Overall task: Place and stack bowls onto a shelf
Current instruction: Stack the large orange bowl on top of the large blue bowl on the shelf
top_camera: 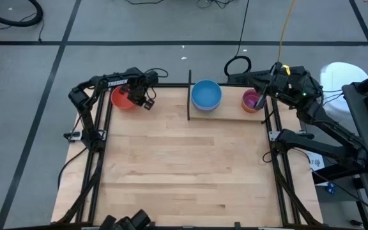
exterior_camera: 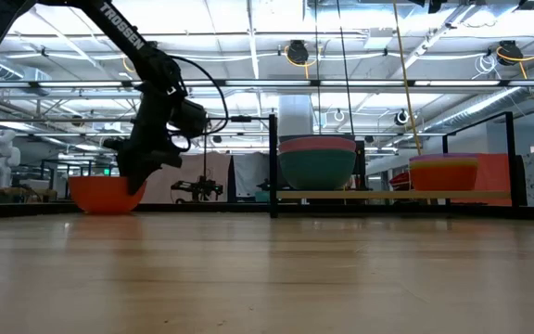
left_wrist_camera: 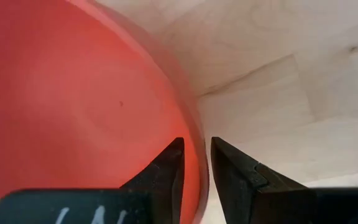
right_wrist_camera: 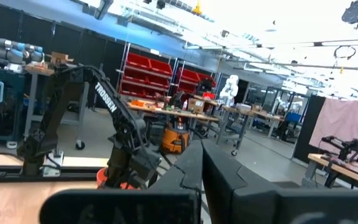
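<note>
A red-orange bowl (top_camera: 120, 98) (exterior_camera: 105, 193) (left_wrist_camera: 73, 106) sits at the table's far left, its base on or just above the wood. My left gripper (top_camera: 137, 97) (exterior_camera: 137, 176) (left_wrist_camera: 196, 163) comes down on its right rim, part open around it. On the shelf (top_camera: 230, 110) (exterior_camera: 397, 196) stands a stack of larger bowls, blue on top (top_camera: 206, 94), pink over teal from the side (exterior_camera: 317, 162). Beside it is a stack of small bowls, purple on top (top_camera: 252, 100) (exterior_camera: 443, 172). My right gripper (top_camera: 261, 97) (right_wrist_camera: 201, 163) is shut, raised above the small stack, touching nothing. My left gripper straddles the red-orange bowl's rim (left_wrist_camera: 199, 149) on the side facing the shelf, one finger (left_wrist_camera: 166, 168) inside the bowl and one finger (left_wrist_camera: 235, 171) outside. The fingers come from above, slanting down. The bowl stays upright; whether its base has left the table, I cannot tell.
The shelf's tall black post (top_camera: 189, 96) (exterior_camera: 273, 162) stands between the red-orange bowl and the large stack. Black frame rails (top_camera: 101, 147) run along the table's left and right sides. The wooden tabletop (top_camera: 184, 166) spreads toward the near edge.
</note>
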Controlling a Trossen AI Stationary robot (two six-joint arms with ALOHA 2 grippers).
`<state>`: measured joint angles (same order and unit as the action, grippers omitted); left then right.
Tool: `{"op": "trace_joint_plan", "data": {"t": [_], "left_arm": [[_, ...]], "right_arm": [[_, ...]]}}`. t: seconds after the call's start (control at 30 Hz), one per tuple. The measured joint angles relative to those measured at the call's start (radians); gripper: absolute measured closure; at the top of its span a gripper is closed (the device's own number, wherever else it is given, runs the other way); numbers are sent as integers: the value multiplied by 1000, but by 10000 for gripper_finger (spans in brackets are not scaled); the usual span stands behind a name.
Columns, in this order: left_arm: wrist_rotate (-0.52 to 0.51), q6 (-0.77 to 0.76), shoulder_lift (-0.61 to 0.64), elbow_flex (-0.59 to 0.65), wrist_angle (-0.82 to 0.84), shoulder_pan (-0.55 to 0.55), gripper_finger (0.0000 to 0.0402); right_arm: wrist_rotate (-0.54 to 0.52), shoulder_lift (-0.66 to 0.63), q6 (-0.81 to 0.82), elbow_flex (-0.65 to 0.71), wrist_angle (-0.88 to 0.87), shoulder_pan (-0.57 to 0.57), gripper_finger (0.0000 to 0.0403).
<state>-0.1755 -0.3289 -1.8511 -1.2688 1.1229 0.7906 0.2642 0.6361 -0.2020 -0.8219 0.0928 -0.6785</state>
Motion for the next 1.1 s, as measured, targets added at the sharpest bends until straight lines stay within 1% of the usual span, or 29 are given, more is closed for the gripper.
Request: {"op": "trace_joint_plan", "data": {"t": [0.07, 0.1, 0.2, 0.37, 0.47, 0.6, 0.77, 0.97, 1.1], "left_arm": [[-9, 40, 0, 7, -3, 0, 326], [-19, 50, 0, 9, -3, 0, 337], [-46, 55, 0, 10, -4, 0, 386], [-87, 88, 0, -28, 14, -5, 394], [-111, 109, 0, -99, 68, -23, 395], [-131, 160, 0, -264, 161, -58, 397], [-145, 306, 0, -542, 289, -161, 398], [-149, 399, 1, -862, 308, -319, 398], [-149, 448, 1, -989, 287, -435, 398]], "right_arm": [[0, 0, 0, 0, 10, 0, 403], [0, 0, 0, 0, 11, 0, 403], [0, 0, 7, 0, 10, 0, 403], [0, 0, 7, 0, 10, 0, 403], [0, -3, 7, 0, 9, 0, 403], [0, -14, 7, 0, 9, 0, 403], [-5, -42, 7, 0, 9, 0, 403], [-6, -67, 7, 0, 10, 0, 403], [-8, -66, 7, 0, 9, -1, 403]]}}
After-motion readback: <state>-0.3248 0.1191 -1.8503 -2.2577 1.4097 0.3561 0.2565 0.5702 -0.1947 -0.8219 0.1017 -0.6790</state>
